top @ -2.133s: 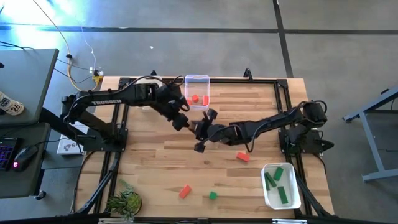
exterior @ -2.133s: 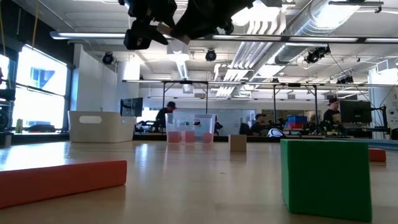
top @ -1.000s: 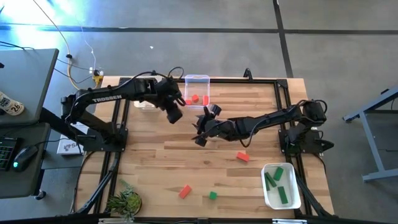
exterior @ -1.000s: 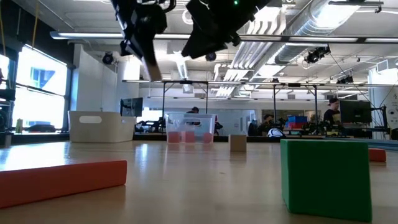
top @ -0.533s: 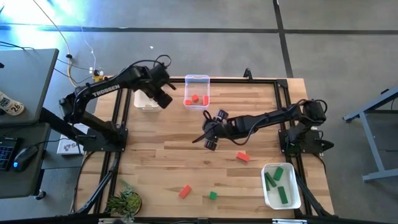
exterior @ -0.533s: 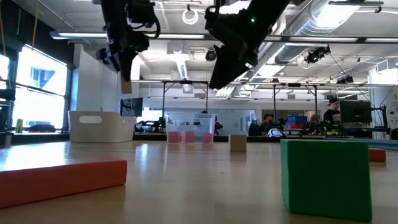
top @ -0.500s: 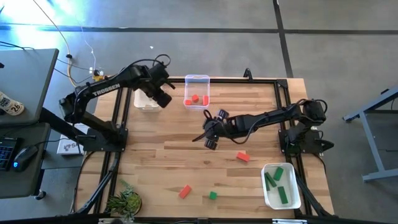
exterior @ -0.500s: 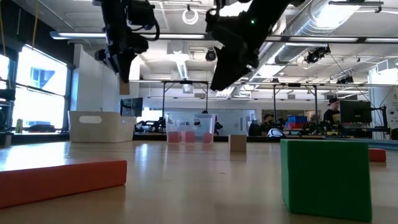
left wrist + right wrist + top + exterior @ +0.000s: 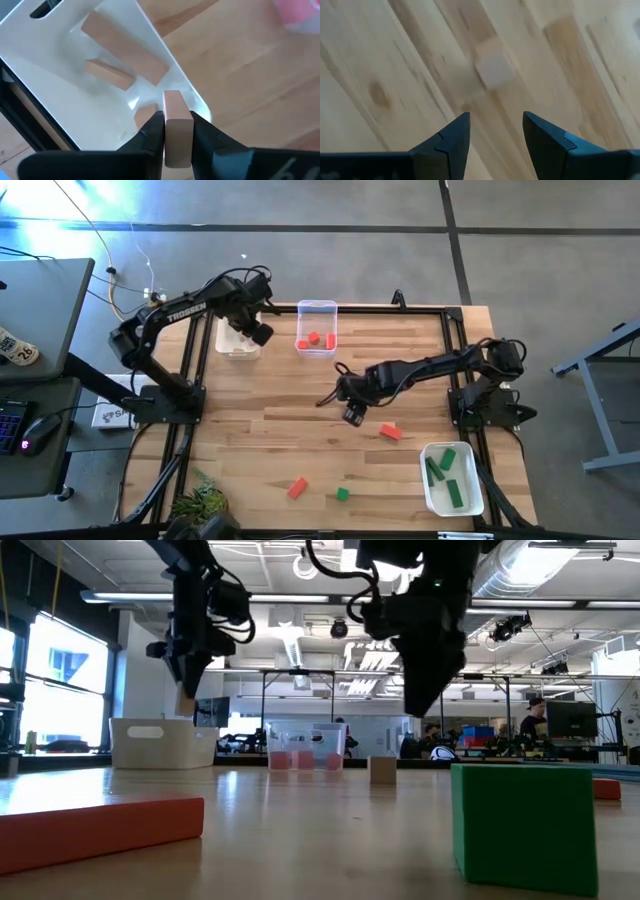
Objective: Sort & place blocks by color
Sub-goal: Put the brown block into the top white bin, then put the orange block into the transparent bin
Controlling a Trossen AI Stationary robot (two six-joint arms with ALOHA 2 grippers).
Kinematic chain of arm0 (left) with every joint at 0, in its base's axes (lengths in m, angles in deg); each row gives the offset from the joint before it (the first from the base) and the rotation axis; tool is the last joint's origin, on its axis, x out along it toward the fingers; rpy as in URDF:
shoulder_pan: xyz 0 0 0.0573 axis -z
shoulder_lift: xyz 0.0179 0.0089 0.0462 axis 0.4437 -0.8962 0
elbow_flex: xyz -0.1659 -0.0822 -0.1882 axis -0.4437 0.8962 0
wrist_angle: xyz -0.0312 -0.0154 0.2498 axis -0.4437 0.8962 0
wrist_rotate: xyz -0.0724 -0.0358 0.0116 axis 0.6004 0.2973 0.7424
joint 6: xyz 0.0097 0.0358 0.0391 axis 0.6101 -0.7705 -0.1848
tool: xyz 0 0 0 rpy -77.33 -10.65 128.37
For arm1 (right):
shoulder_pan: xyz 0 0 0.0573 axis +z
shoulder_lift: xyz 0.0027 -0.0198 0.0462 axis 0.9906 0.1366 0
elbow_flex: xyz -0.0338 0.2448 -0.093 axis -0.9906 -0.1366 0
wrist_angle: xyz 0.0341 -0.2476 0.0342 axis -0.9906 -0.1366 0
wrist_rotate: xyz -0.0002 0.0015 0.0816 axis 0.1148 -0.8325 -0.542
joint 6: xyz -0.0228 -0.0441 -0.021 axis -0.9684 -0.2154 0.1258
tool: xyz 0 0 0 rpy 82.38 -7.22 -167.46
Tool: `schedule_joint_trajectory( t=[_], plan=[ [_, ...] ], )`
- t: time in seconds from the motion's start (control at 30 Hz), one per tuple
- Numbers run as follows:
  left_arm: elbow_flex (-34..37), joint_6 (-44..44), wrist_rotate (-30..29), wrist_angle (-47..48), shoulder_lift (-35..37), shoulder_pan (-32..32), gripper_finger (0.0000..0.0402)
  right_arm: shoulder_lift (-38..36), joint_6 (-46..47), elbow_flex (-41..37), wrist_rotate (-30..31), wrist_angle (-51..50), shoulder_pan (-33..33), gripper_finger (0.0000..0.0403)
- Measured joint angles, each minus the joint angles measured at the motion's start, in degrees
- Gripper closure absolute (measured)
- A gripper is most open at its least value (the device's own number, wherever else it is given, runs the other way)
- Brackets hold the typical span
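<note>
Table: your wooden table (image 9: 260,435) fills mid-frame, tubs along its edges.
Left gripper (image 9: 177,131): you're clamped on a plain wood bar (image 9: 176,125), over the white tub (image 9: 235,341), upper left.
Right gripper (image 9: 495,131): fingers apart, nothing held, above a plain cube (image 9: 493,71), centre.

2 dark, slim jointed arms are showing, both matte black. The left arm (image 9: 185,312) is wearing white "TROSSEN" lettering along its link, and thin black cables are looping beside its wrist. The right arm (image 9: 440,366) is ending in 2 black, angular fingers (image 9: 443,142).
</note>
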Motion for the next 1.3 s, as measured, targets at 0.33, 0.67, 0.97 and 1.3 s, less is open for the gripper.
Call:
schedule_joint_trajectory(
  t=[0.33,0.67,0.97,1.3],
  plan=[
    [0.00,-2.54,-0.25,0.39,-2.85,-2.48,0.0321,0.00,3.34,0.00,-0.02,-10.12,6.29,0.0234],
    [0.00,-3.02,-1.54,1.01,-3.21,-3.38,0.0281,0.00,9.37,0.00,-3.51,-14.69,13.27,0.0234],
    [0.00,-6.98,-1.28,1.06,-3.21,-3.25,0.0225,0.00,11.80,0.00,-4.19,-14.90,17.22,0.0234],
    [0.00,-7.04,-1.13,1.05,-3.21,-3.25,0.0197,0.00,7.33,0.00,-0.44,-25.39,15.66,0.0234]
  ],
)
